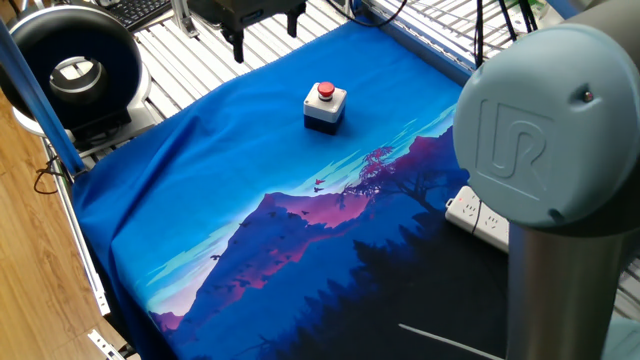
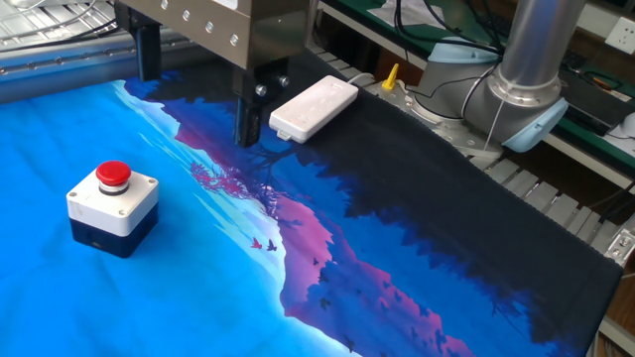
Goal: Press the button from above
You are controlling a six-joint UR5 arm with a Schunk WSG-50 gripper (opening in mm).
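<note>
The button point(image 2: 112, 175) is a small round red cap with a smooth, shiny look, and it sits on the top of a little cube box point(image 2: 112, 211) that has a light grey upper part, screws at the corners, and a dark base. The box stands upright on the surface point(image 1: 300, 250), which is covered by a soft cloth printed with a blue sky, purple mountains and dark trees; the cloth shows light folds near its edges. In one fixed view the box is in the far middle part of the cloth. The pincer point(image 2: 193, 104) hangs above the cloth, well apart from the button and to the side of it, and its two dark fingers point(image 2: 246, 114) stand apart with a wide gap between them; nothing is between them. Its body is a metal block with a row of small round screws. A long white power strip point(image 2: 316, 107) of smooth plastic lies flat on the dark part of the cloth, just beside one finger in the other fixed view.
</note>
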